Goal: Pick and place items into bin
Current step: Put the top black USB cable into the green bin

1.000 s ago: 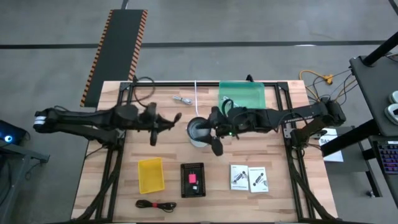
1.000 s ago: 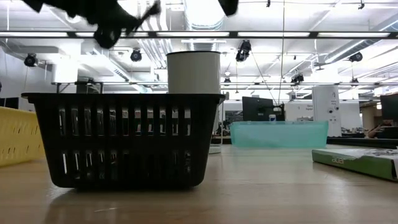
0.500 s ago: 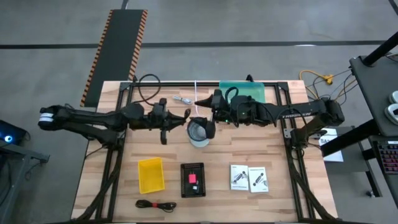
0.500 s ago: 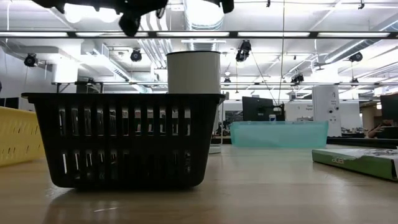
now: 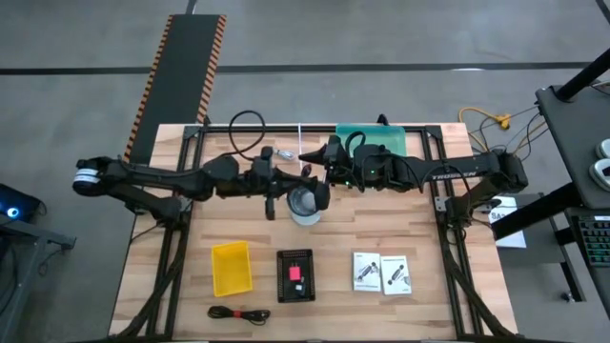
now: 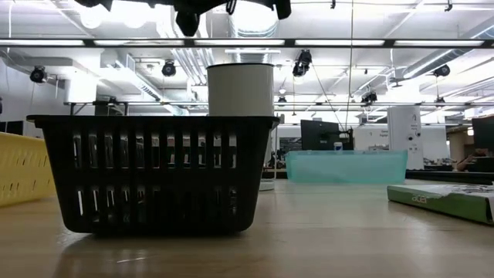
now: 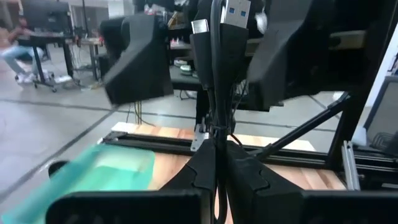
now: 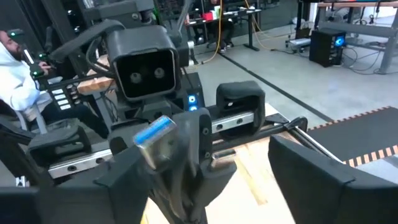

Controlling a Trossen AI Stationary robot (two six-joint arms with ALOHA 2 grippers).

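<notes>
The black cable point(image 7: 214, 56) is clamped in my left gripper point(image 5: 278, 181), fingers closed tight on its doubled strands just above the middle of the overhead frame; its loop arcs toward the upper edge of the table point(image 5: 429, 305) and its plugs, one with a blue tongue, stick out past my fingertips. My right gripper point(image 5: 313, 178) faces it from the right with fingers spread wide, holding nothing, one on either side of the plugs. Just below both sits the metal cup point(image 5: 303, 205). The green bin point(image 5: 370, 143) lies at upper centre-right. Lower down, from left to right, are a yellow tray point(image 5: 232, 267), a black basket point(image 5: 294, 275) with a pink cube point(image 5: 295, 273) inside, and two white packets point(image 5: 381, 272) side by side, their print too small to read. A second black cable point(image 5: 238, 312) lies coiled at the bottom left, and a small pale item point(image 5: 279, 152) near the top edge
</notes>
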